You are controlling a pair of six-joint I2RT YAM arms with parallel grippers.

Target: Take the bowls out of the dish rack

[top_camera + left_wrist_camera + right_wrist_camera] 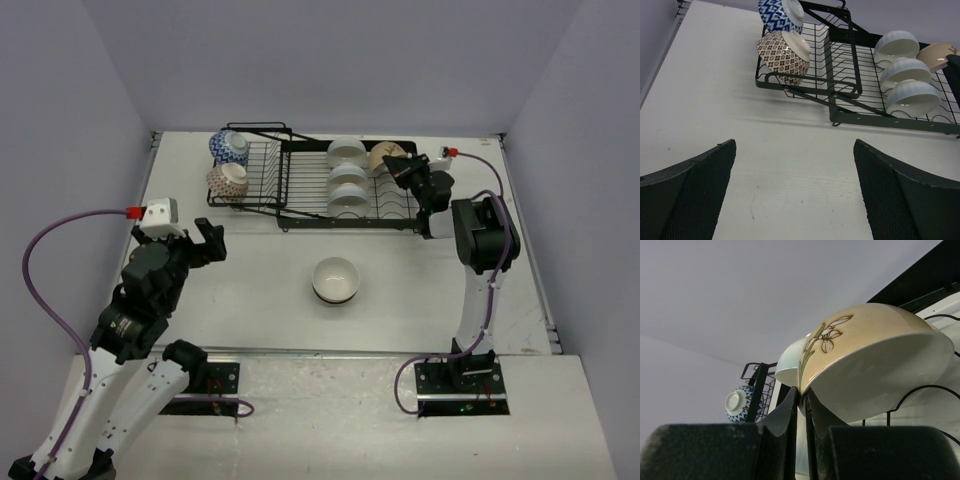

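- While the right gripper (pixel 802 395) is pinching the rim of the tan flowered bowl (pixel 867 340), its jaws are pressing together on that thin edge, with the rim caught between them.
- The tan flowered bowl is leaning on edge in the wire slots at the right end of the dish rack (pixel 300 188), just beside the rearmost white bowl.
- Three white bowls (pixel 348 176) are standing on edge in a row, front to back, in the rack's framed section, left of the tan one.
- A blue-and-white bowl (pixel 229 147) and a brown patterned bowl (pixel 227 180) are resting on the smaller wire section at the rack's left end, the blue one behind the brown one and close against it.
- A lone white bowl (pixel 336 279) is sitting upright on the table (pixel 250 290), in front of the rack and well apart from it, between the two arms.
- The left gripper (pixel 188 240) is hovering over the table near the rack's left end, its jaws spread wide and gripping nothing; its wrist view is showing bare tabletop between the two fingers (pixel 695 195).
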